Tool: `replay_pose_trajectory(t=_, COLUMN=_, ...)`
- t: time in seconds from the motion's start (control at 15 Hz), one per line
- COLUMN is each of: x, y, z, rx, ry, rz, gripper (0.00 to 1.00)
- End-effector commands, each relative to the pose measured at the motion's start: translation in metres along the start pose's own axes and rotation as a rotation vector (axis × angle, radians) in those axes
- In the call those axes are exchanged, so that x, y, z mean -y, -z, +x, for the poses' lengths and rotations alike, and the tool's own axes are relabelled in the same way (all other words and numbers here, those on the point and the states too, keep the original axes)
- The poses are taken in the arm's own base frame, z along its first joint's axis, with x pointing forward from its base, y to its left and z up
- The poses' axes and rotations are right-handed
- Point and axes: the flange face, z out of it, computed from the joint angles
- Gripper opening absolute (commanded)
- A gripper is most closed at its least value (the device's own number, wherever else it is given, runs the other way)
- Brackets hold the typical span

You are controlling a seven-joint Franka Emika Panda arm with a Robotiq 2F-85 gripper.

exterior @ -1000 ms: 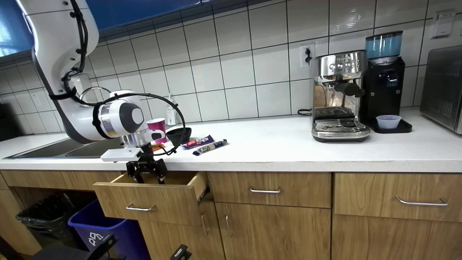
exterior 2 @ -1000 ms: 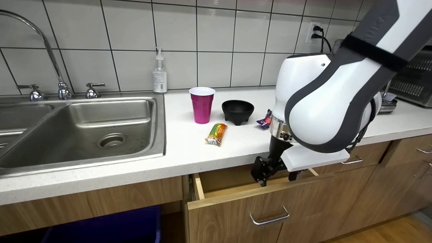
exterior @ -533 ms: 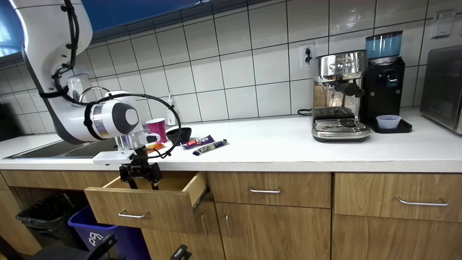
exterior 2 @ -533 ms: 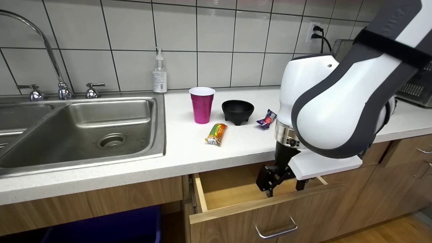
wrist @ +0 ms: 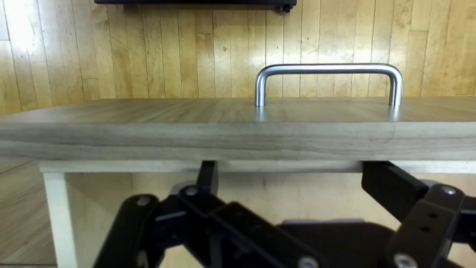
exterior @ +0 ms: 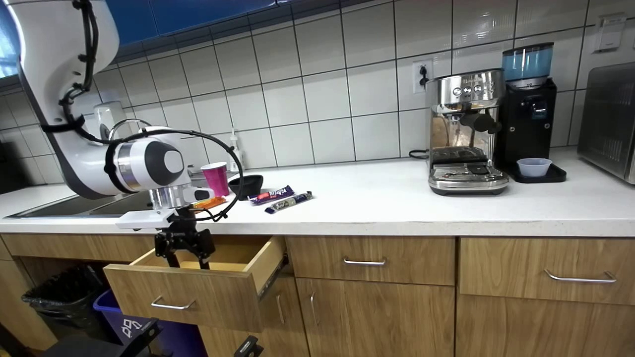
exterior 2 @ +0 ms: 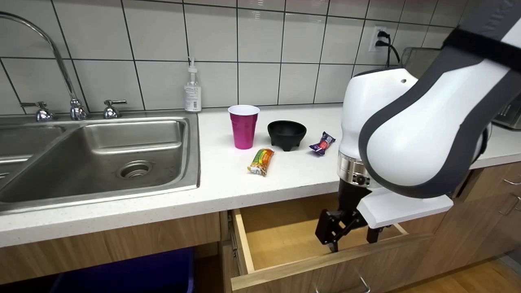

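In the wrist view, with fingers (wrist: 390, 190) apart in the lower half, the drawer (wrist: 230, 140) is best pulled straight.

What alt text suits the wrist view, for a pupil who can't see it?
The end effector, jaws wide apart and holding nothing, is inside an open drawer, fingers close behind the front. Beyond are the metal handle and a wooden floor.
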Motion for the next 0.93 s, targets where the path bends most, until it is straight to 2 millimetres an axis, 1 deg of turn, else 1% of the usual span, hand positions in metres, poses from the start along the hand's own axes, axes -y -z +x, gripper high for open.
replay_pose_trajectory(t=0.0, x=0.002, y=-0.0037, z=-0.0213, rx=0.068, ry=0.016, rz=0.007, gripper=1.0)
replay_pose_trajectory(t=0.47, x=0.0047, y=-0.0067, z=-0.0288, rx=0.106, ry=0.019, rz=0.001, gripper=1.0)
replay_pose_trajectory(t=0.87, x=0.0077, y=-0.0079, z=-0.0313, rx=0.131, ry=0.025, rz=-0.003, gripper=1.0)
